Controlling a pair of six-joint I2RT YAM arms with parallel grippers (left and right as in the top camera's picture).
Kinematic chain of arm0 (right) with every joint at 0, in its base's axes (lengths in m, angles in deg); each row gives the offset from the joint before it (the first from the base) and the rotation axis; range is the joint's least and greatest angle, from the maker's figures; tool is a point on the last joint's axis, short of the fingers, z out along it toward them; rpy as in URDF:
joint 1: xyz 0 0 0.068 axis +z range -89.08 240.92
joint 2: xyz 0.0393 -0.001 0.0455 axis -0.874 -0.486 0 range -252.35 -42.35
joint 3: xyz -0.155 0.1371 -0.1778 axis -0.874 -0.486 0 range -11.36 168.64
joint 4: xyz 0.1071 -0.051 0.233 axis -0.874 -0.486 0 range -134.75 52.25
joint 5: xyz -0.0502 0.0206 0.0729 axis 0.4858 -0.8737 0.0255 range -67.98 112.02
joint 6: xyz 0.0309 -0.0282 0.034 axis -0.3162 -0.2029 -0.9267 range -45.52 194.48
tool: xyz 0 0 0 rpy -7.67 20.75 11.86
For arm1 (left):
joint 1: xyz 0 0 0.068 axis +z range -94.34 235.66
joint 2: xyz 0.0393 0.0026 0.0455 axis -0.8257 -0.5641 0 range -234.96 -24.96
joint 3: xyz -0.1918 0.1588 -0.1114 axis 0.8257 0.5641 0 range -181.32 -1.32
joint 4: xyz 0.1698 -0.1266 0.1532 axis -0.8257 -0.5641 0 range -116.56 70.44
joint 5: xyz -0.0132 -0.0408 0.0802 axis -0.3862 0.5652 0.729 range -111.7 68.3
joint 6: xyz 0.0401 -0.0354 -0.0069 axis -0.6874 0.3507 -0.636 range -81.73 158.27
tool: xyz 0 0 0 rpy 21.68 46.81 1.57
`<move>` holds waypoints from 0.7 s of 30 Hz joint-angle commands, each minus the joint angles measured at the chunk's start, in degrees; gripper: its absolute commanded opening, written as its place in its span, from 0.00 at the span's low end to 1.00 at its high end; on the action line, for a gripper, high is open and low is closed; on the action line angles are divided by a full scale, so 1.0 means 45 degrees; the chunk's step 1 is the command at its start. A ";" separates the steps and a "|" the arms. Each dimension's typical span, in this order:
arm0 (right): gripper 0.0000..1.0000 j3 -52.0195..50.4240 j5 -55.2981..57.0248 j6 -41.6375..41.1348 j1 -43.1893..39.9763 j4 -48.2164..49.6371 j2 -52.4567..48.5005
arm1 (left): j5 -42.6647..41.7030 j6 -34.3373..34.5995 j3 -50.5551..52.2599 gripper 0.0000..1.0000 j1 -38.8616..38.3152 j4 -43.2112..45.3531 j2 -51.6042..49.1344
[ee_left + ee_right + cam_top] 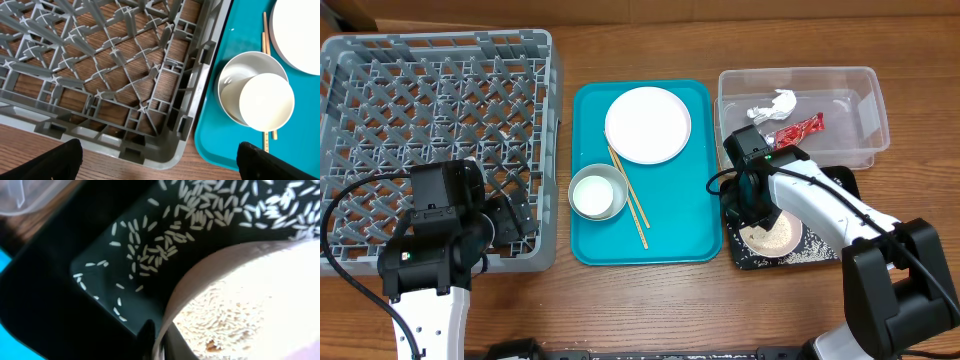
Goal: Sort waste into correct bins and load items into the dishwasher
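Observation:
My right gripper is shut on the rim of the small white plate, which rests on the black tray. In the right wrist view the plate carries rice and a small brown lump, and loose rice grains lie in the black tray. The clear tub holds the white tissue and the red wrapper. The large plate, bowl and chopsticks lie on the teal tray. My left gripper is open and empty at the grey rack's front right corner.
In the left wrist view the rack's corner sits close beside the teal tray, with the bowl just right of it. The rack holds nothing. Bare wood table runs along the front edge.

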 commanded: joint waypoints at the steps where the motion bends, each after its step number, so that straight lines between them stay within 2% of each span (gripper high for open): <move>1: 0.04 -0.0083 0.0000 -0.0044 0.0005 0.0068 -0.0117 | -0.0083 0.0262 -0.0267 1.00 0.0068 0.0010 -0.0063; 5: 0.04 0.0083 -0.0087 0.0063 0.0000 -0.0238 -0.0019 | -0.0083 0.0262 -0.0267 1.00 0.0068 0.0010 -0.0063; 11: 0.04 0.1214 -0.0709 0.1778 -0.0083 -0.1175 0.1151 | -0.0083 0.0262 -0.0267 1.00 0.0068 0.0019 -0.0063; 16: 0.04 0.1355 -0.3249 0.3526 -0.1001 -0.1141 0.2244 | -0.0083 0.0257 -0.0267 1.00 0.0068 0.0015 -0.0063; 21: 0.04 0.1321 -0.6815 0.5736 -0.2919 -0.1253 0.2482 | -0.0083 0.0257 -0.0267 1.00 0.0068 0.0019 -0.0063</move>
